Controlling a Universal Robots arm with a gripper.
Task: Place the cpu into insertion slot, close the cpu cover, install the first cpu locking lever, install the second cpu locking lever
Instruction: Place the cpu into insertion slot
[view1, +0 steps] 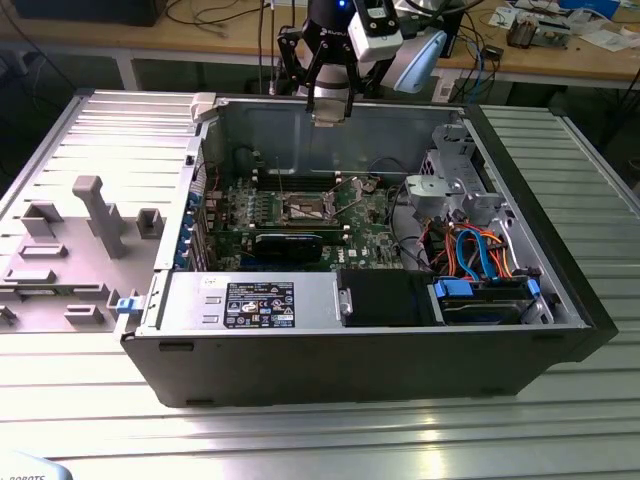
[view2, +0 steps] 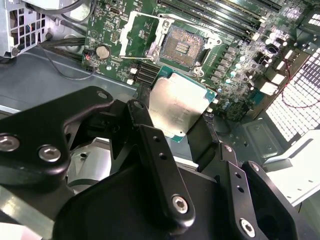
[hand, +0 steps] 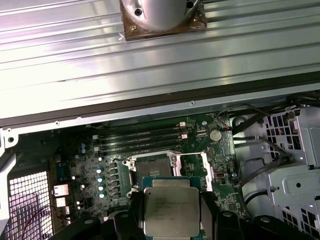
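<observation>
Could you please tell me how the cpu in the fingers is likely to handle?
The cpu is a thin flat plate with a metal top, so probably stiff and light. Held only by opposite edges between the fingers, it might slip or tilt.

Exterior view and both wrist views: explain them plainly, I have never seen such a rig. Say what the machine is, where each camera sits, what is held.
The machine is one robot arm ending in a pincer. The exterior view, from a camera off the arm, shows an open computer case on a ribbed metal table, the arm hanging over it. The two wrist views come from cameras riding on the arm, looking into the case at the green motherboard. In both, the pincer is shut on the cpu, a flat silver square held above the board. The insertion slot is bare, and the cpu cover is swung open beside it.
</observation>
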